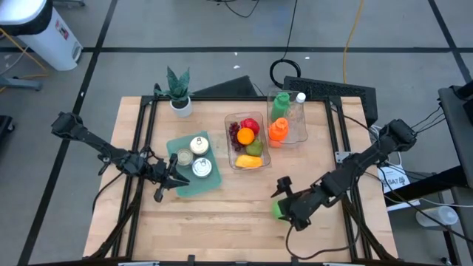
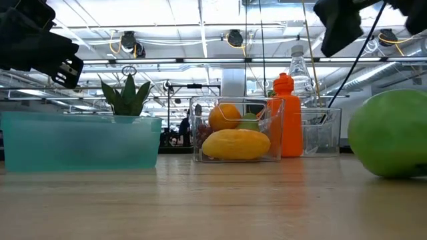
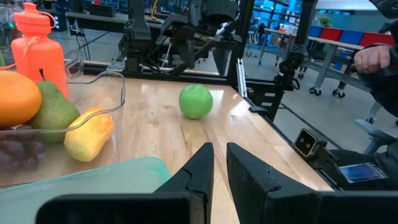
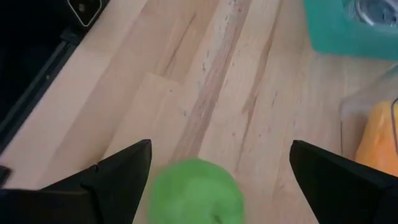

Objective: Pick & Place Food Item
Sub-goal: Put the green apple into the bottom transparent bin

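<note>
Two grippers showing: the right gripper (image 4: pixel 221 168) hangs over the wooden table (image 1: pixel 222 214) with its fingers (image 4: pixel 115 174) spread wide, and the round green apple (image 4: pixel 196 191) sits on the wood between them, not pinched. Left gripper (image 1: pixel 164 188) has its fingers pressed together, above the teal plastic tray (image 1: pixel 194 168), holding nothing.

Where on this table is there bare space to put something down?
Bare wood runs along the near edge, between the teal tray and the green apple. The far half is crowded: plant, fruit box, bottle bin.
</note>
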